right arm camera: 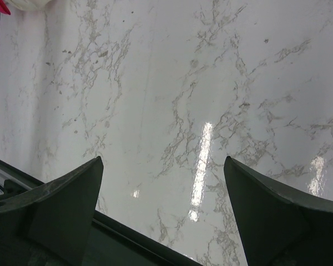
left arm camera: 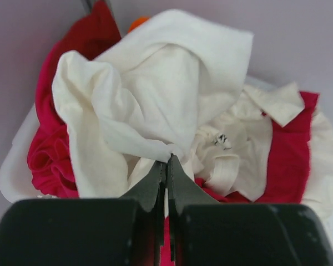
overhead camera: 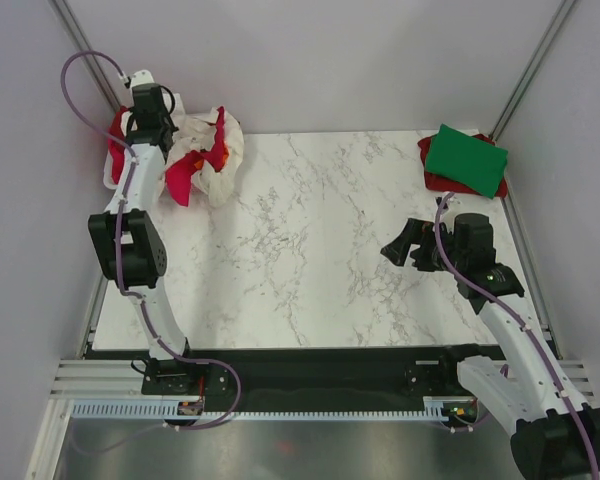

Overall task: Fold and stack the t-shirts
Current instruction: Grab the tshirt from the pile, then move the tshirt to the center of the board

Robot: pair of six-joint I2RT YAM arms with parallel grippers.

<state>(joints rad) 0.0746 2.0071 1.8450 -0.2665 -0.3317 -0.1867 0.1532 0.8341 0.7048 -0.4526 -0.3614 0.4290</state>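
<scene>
From above, the left claw is seen at the heap of shirts in the far-left corner of the desk — well apart from the right claw, which is nearer the folded green shirt. At the left wrist, the tips are pinched together on a fold of the white shirt, which rises directly ahead. At the right wrist, the claw is spread wide over bare desk — nothing is held.

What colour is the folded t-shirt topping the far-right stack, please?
The folded t-shirt is green; top external view shows it best.
</scene>
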